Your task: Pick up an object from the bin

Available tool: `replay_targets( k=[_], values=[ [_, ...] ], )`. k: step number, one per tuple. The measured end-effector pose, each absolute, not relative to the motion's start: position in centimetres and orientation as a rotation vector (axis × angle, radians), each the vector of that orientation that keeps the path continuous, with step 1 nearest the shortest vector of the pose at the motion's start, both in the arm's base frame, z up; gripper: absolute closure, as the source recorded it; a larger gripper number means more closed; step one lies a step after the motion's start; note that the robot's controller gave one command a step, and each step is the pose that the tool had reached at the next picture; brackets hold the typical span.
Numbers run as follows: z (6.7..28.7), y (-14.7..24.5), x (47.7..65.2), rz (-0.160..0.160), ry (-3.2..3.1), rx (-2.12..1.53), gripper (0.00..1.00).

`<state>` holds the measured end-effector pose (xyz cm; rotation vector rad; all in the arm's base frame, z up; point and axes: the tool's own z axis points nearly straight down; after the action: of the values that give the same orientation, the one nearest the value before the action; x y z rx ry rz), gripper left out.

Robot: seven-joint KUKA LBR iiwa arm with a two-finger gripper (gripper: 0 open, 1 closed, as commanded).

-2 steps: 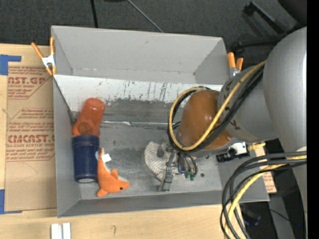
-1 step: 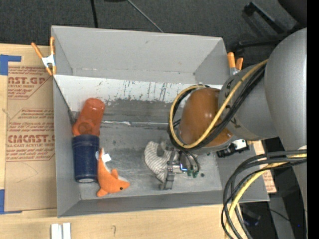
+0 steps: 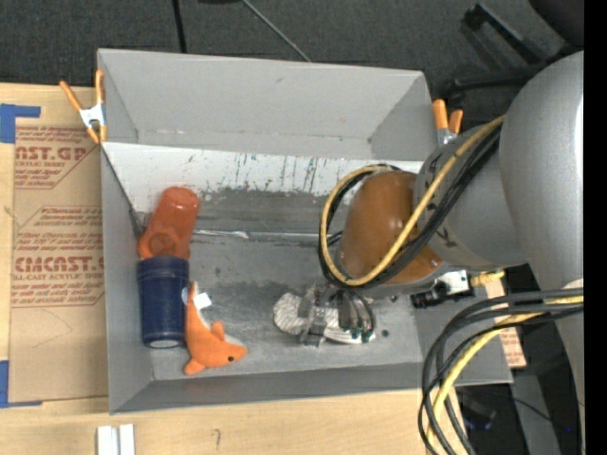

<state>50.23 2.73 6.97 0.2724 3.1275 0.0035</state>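
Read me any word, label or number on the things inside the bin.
No text can be read inside the bin.
On the orange bottle: no lettering shows.
On the dark blue can: no label shows.
On the orange fish toy: plain.
On the pale crumpled thing by the end effector: any print is too blurred to read.

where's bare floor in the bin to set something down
Bare floor runs mid-bin, between the blue can and the gripper, back to the rear wall. Crowded: left side with orange cup, orange fish toy; grey wad by gripper.
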Motion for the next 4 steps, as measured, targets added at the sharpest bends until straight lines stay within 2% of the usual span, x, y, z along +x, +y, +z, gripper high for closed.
replay_targets(
  k=[2, 4],
  values=[
    [7.3, 2.7, 50.1, 0.003, 3.133, 0.274, 1.00],
    [11.6, 2.7, 50.1, 0.002, 3.132, 0.272, 1.00]
  ],
)
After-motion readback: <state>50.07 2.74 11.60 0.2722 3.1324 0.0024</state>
